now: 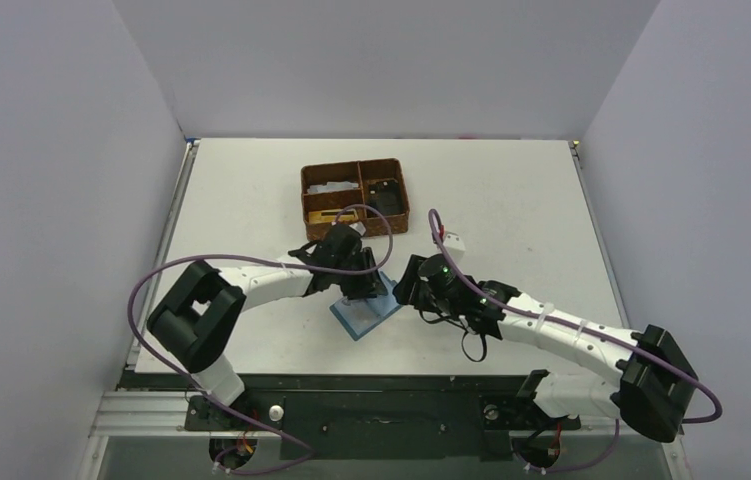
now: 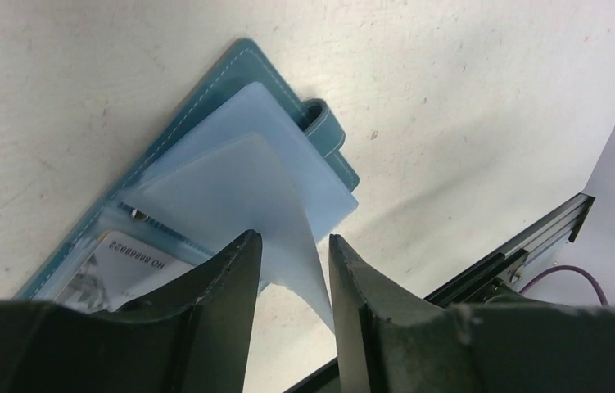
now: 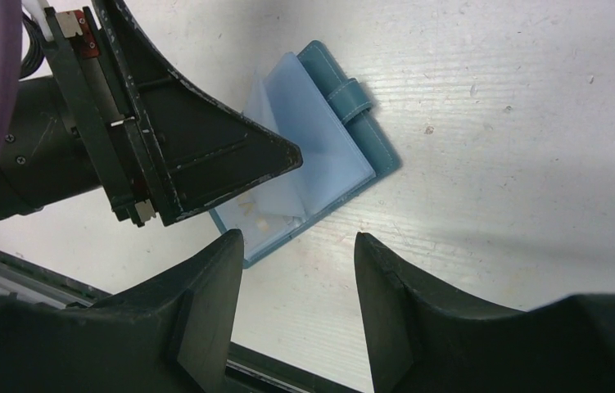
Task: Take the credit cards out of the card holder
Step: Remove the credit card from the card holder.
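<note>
Left tool (image 2: 291, 246) hangs right over the open holder (image 1: 362, 316), jaws partly apart, with a clear plastic leaf (image 2: 279, 188) standing loose in the gap; I'd say it has hold of nothing. Right tool (image 3: 297, 246) sits just beside, at the holder's 3 o'clock seen from above, half open and bare. That holder lies flat on the desk (image 1: 511, 220) between the two arms. In the left wrist view its long side runs from 7 to 1 o'clock, with the tab (image 2: 324, 123) at 1. One card (image 2: 136, 264) sits in a pocket at 9 o'clock of the left tool, so the left arm looks nearer. Only that view shows its printed text; the right wrist gives just faint tan marks through the leaf
</note>
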Tool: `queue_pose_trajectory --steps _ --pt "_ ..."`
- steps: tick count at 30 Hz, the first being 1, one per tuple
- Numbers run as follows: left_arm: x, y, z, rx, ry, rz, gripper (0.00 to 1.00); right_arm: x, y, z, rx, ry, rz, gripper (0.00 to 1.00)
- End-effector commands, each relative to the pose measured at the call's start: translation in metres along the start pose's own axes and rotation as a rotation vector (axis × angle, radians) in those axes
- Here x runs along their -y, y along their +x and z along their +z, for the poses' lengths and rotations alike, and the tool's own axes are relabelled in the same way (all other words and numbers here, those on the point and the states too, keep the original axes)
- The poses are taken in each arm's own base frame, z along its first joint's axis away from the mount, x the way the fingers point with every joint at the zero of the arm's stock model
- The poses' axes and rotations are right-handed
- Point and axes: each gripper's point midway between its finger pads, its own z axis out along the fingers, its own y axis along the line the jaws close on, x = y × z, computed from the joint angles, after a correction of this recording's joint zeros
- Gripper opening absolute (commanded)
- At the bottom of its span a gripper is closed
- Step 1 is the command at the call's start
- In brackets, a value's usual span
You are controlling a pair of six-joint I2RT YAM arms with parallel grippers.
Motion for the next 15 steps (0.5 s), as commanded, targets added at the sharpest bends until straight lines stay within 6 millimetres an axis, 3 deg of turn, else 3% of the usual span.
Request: queue_pose_trajectory --steps 1,8,15 --pt "0.023 -0.021 0.006 0.051 0.045 0.046 0.36 0.005 -0.009 -0.006 0.043 0.011 -0.011 0.49" --pt "0.026 -0.029 0.018 0.048 0.033 0.066 0.48 0.007 -0.011 -0.01 0.055 0.014 -0.009 0.49" --pt "0.022 -0.026 0.04 0.017 0.012 0.069 0.5 0.011 -0.012 -0.013 0.065 0.023 -0.008 0.49"
